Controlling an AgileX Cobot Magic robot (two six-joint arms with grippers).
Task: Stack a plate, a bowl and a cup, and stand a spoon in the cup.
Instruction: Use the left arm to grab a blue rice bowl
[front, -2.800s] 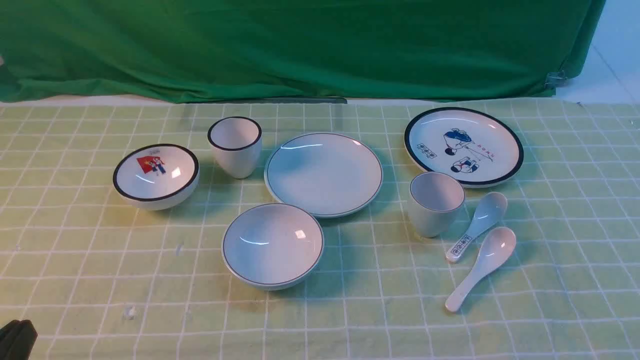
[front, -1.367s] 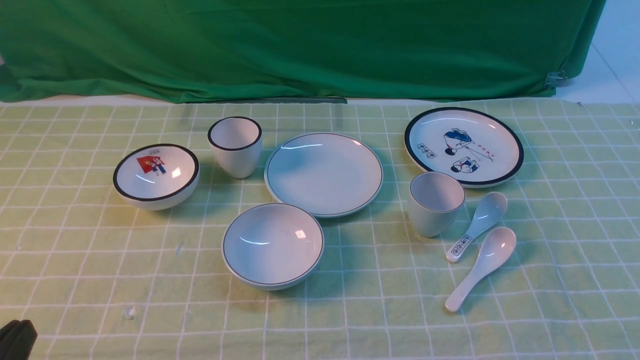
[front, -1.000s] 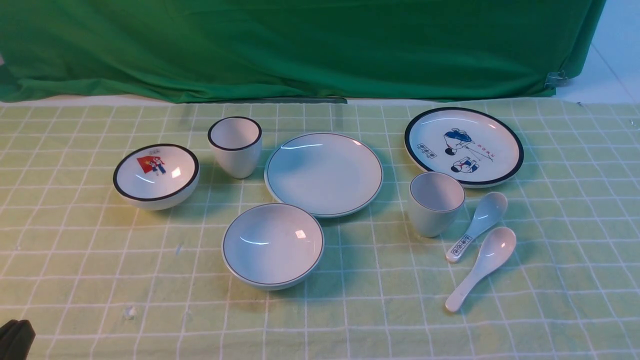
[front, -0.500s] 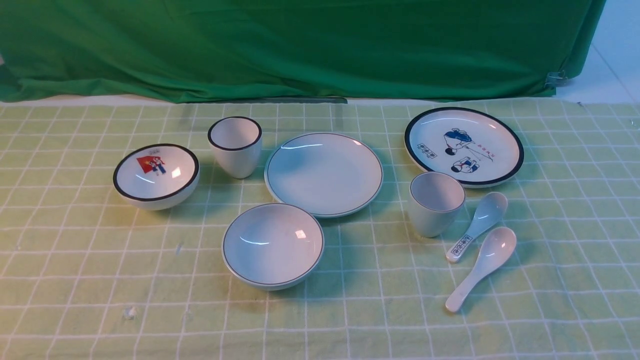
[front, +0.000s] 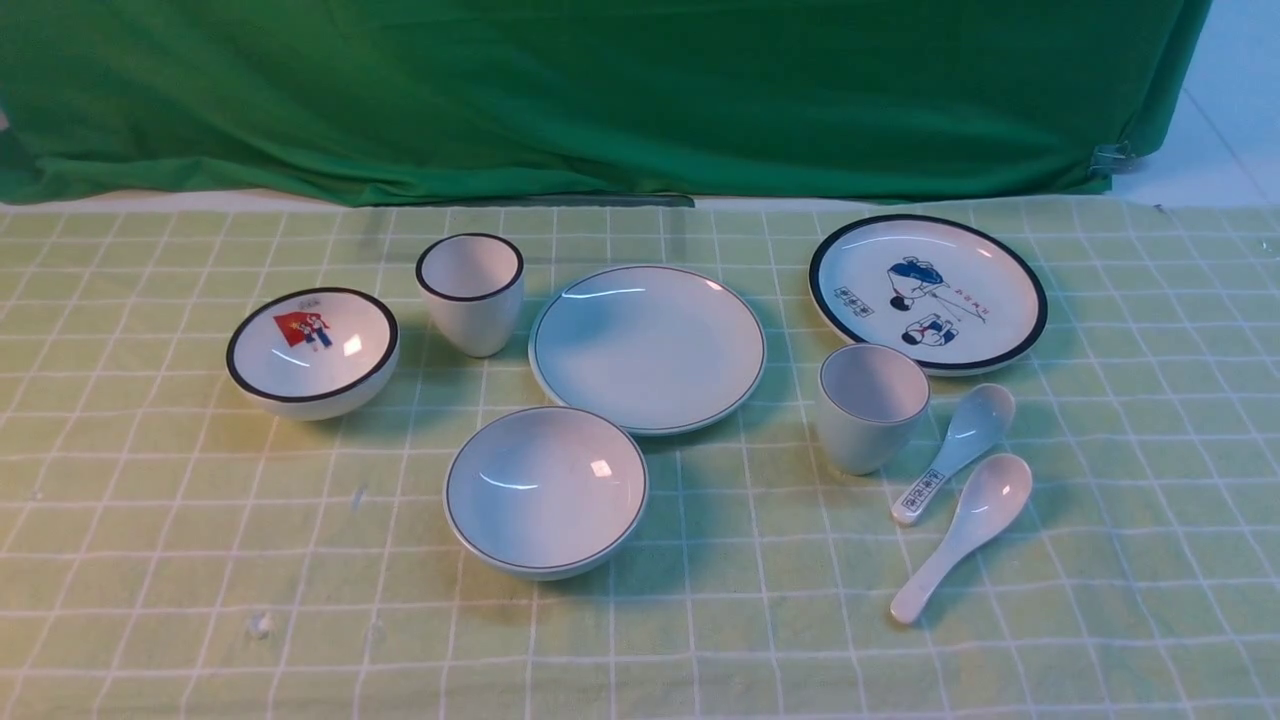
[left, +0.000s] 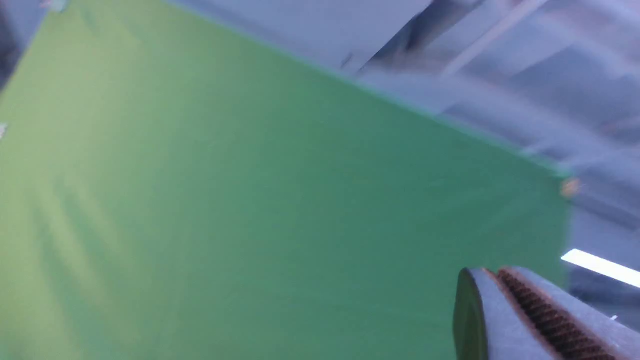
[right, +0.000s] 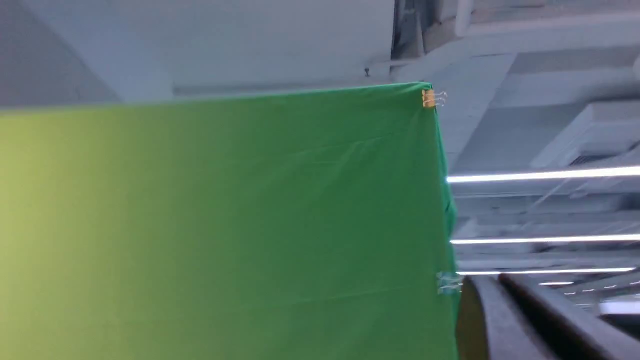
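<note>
Plate (front: 648, 348): flat on the checked cloth (front: 200, 560), mid-table, with nothing on it.
Bowl (front: 545, 490): upright and empty, just in front of the plate and a little left. Whether their rims touch I cannot tell.
Cup (front: 872, 407): upright and empty, right of the plate and apart from it.
Spoon (front: 962, 535): lying hollow-up on the cloth, front-right of the cup, with its handle towards the robot.
Printed spoon (front: 955, 450): between the cup and the spoon, just beside both.
Pictured plate (front: 928, 293): behind the cup, at the far right.
Black-rimmed cup (front: 470, 293): upright, just left of the plate.
Pictured bowl (front: 311, 350): far left, well apart from the bowl.
Left gripper (left: 492, 274): jaws pressed together with nothing between them, facing the green backdrop (front: 600, 90).
Right gripper (right: 500, 280): jaws closed and empty, also facing the backdrop.
</note>
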